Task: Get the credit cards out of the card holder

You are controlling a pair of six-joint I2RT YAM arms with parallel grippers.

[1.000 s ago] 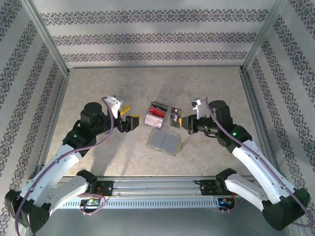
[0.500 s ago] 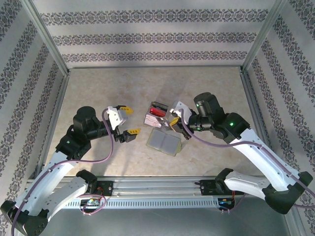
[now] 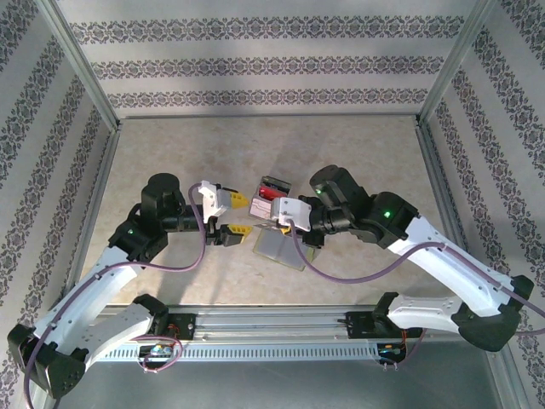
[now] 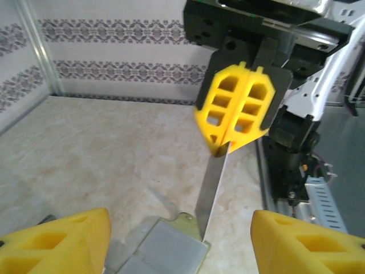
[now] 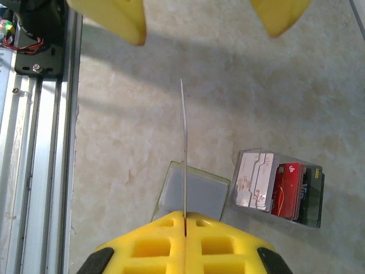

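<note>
Overhead, two white robot arms meet above the middle of a pale marbled desk (image 3: 170, 153) walled by patterned panels. The card holder (image 3: 285, 250) lies open and flat near the desk's centre, pale grey inside facing up, yellow-green at its rim. Just behind it sits a small clear box (image 3: 271, 189) with red contents. The left fingers (image 3: 237, 230), yellow, stand apart just left of the card holder with nothing between them. The right arm (image 3: 400, 226) reaches in from the right, its wrist over the far edge of the card holder. From the left wrist camera, the left fingers (image 4: 57, 240) show as two yellow tips at the bottom corners, wide apart and empty. Facing them, the right fingers (image 4: 236, 108) are pressed together on the top edge of a thin grey credit card (image 4: 211, 194), which hangs upright and is seen nearly edge on. Its lower end comes down to the yellow-green rim of the card holder (image 4: 165, 251); whether the two touch I cannot tell. From the right wrist camera, the right fingers (image 5: 185, 245) sit at the bottom edge, clamped on the credit card (image 5: 184, 142), a thin line running up the picture. Beneath it lies the open card holder (image 5: 194, 191), and just right of that the clear box (image 5: 279, 188), with a pale card, a red card and a dark one inside. The left fingers (image 5: 114, 17) show at the top edge, apart.
</note>
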